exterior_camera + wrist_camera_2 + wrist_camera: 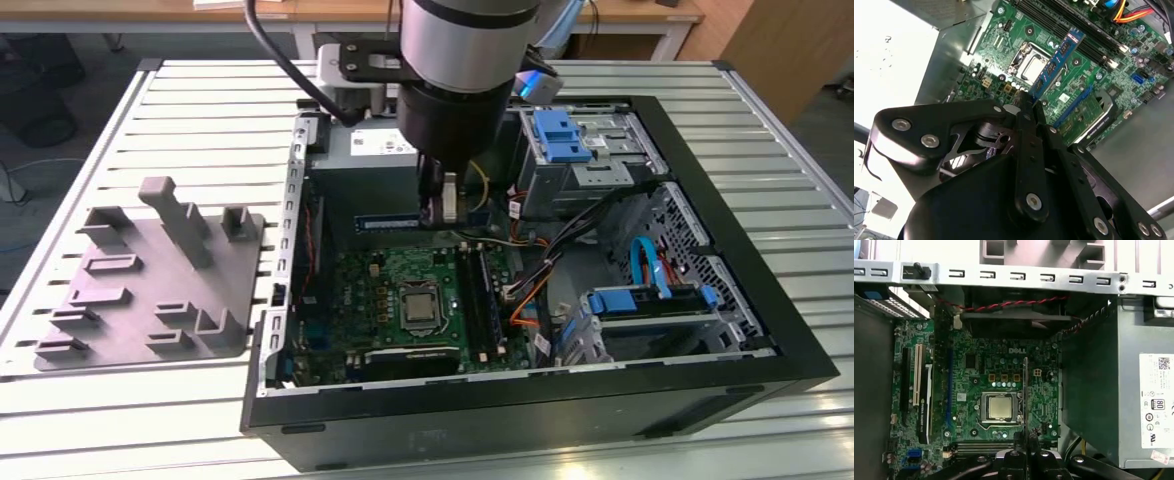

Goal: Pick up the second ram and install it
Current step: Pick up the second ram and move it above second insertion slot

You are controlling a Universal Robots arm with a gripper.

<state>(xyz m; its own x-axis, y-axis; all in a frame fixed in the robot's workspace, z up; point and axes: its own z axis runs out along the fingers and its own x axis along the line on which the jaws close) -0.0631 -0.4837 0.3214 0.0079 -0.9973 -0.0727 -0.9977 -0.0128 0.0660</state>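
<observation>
Claw [442, 205]: narrow, pinched shut on the ram and hanging from the arm inside the open case [754, 375].
Ram [394, 222]: held in the claw on edge, above the board [367, 290] and touching nothing else.
Grip point: in the second wrist view the fingers [1026, 112] close on the near end of the ram [1056, 60]. The rest juts out over the board, chips showing.
Ram over: in the first wrist view the ram [1025, 390] shows as a thin line running out from the claw [1026, 454], just beside the socket [1000, 407].
Long axis: runs across the exterior view, from the claw toward that view's left.
Slots [489, 300]: long black pair beside the socket [418, 305], on the exterior view's right of it, running toward and away from that camera.
Ram to slots: the long axis lies crosswise to the slots in all three views. In the first wrist view the slots [984, 445] lie near the claw's base, and in the second the ram's free end points at them [1074, 22].
Judgement: the ram is picked up but not yet seated. It looks about a quarter turn off the slots' line and above them.
Filled slot: cannot tell whether one already holds a stick.
Holder [160, 285]: grey block on the table [200, 110], well apart from the claw.
</observation>
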